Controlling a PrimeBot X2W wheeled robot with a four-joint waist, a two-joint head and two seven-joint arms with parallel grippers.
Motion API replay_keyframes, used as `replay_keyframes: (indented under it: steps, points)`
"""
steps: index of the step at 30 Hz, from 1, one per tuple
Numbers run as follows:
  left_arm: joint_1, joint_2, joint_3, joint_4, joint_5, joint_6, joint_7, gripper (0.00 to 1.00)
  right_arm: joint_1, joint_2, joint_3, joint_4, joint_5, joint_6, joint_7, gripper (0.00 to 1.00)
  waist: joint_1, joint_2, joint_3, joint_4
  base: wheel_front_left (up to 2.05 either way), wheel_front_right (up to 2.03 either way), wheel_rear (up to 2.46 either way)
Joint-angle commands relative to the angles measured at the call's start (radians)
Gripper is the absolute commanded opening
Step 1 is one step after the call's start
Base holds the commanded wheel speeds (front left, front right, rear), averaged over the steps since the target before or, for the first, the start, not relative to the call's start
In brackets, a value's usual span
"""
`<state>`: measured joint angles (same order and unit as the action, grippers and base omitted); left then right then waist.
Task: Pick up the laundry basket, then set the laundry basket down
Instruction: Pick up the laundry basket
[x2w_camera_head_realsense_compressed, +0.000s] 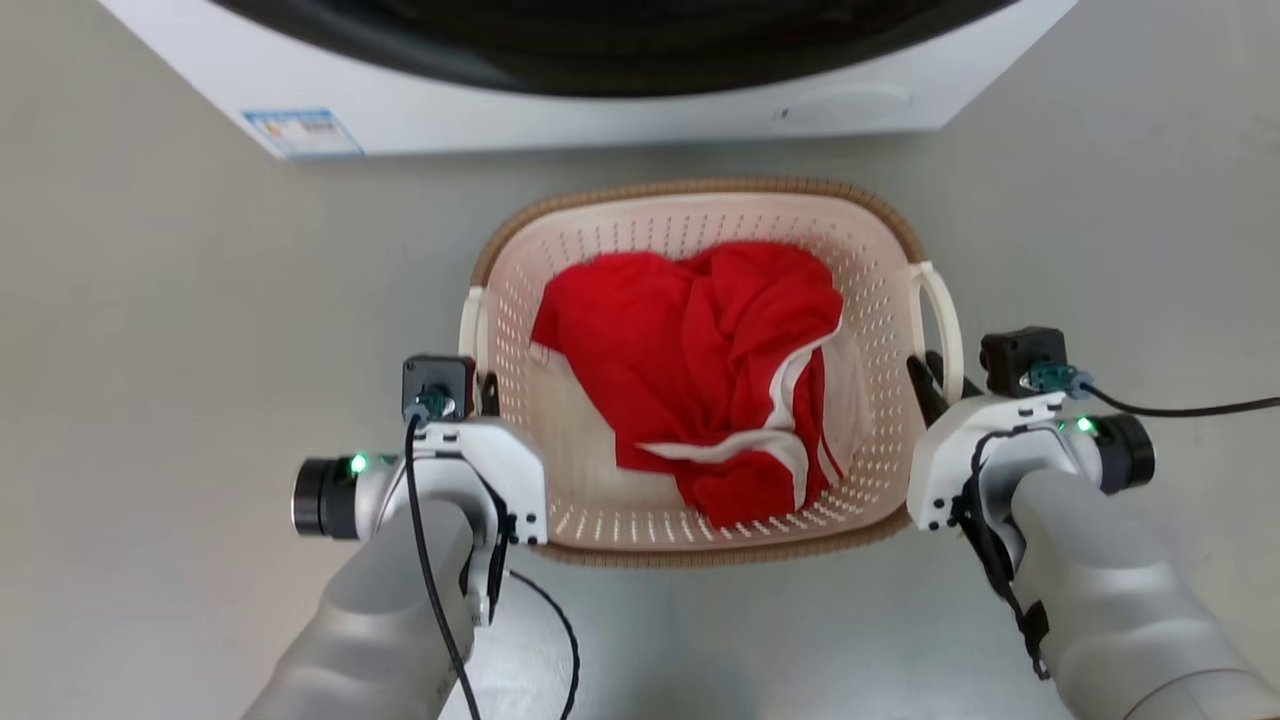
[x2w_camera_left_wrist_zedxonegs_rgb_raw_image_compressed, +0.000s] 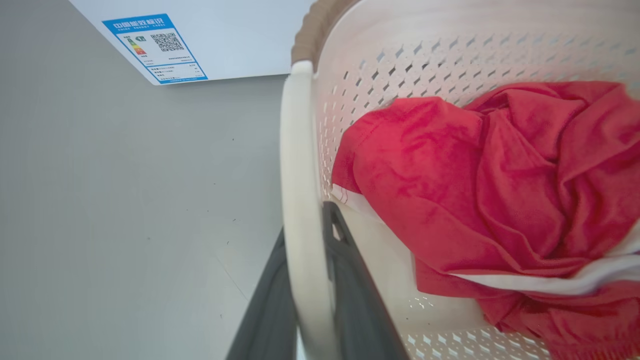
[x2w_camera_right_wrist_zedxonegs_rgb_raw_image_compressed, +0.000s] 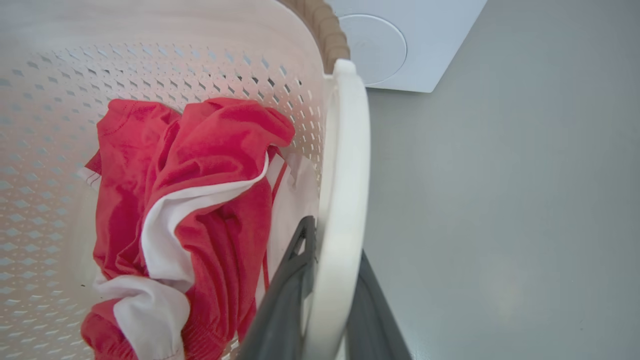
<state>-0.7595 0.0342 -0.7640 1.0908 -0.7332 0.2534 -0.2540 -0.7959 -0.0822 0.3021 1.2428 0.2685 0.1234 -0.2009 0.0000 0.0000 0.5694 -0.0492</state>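
The laundry basket (x2w_camera_head_realsense_compressed: 880, 290), cream-white and perforated with a brown woven rim, sits between my two arms in the head view, in front of the washer. A red and white garment (x2w_camera_head_realsense_compressed: 700, 370) lies crumpled inside it. My left gripper (x2w_camera_left_wrist_zedxonegs_rgb_raw_image_compressed: 306, 260) is shut on the basket's left loop handle (x2w_camera_left_wrist_zedxonegs_rgb_raw_image_compressed: 297, 165), one dark finger on each side of it. My right gripper (x2w_camera_right_wrist_zedxonegs_rgb_raw_image_compressed: 336, 265) is shut on the right loop handle (x2w_camera_right_wrist_zedxonegs_rgb_raw_image_compressed: 350, 150) the same way. In the head view the left gripper (x2w_camera_head_realsense_compressed: 484, 392) and right gripper (x2w_camera_head_realsense_compressed: 934, 380) press against the basket's sides.
A white washer (x2w_camera_head_realsense_compressed: 560, 110) with a dark door opening stands just beyond the basket, a blue label (x2w_camera_head_realsense_compressed: 302, 132) on its left corner. Grey floor (x2w_camera_head_realsense_compressed: 150, 330) spreads left, right and in front. A black cable (x2w_camera_head_realsense_compressed: 1180, 410) trails from my right wrist.
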Motion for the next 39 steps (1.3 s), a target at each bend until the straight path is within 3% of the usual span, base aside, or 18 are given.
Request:
replay_keyframes:
  steps: [1, 17, 39]
  points:
    - [0.02, 0.016, 0.011, -0.006, -0.004, -0.006, -0.008, 0.0, 0.04, 0.02, 0.024, -0.007, 0.003, 0.007, -0.004, 0.0, 0.0, 0.0, -0.038, -0.007, 0.0, 0.0, 0.0]
    - [0.149, 0.016, -0.136, 0.026, -0.117, -0.027, 0.042, 0.0, 0.2, 0.031, 0.063, 0.035, 0.069, 0.007, 0.059, 0.0, 0.0, 0.0, -0.245, -0.002, 0.0, 0.0, 0.0]
    - [0.315, 0.016, -0.279, 0.01, -0.223, -0.053, 0.089, 0.0, 0.359, 0.032, 0.197, -0.023, 0.215, 0.007, 0.159, 0.0, 0.0, 0.0, -0.487, -0.018, 0.0, 0.0, 0.0]
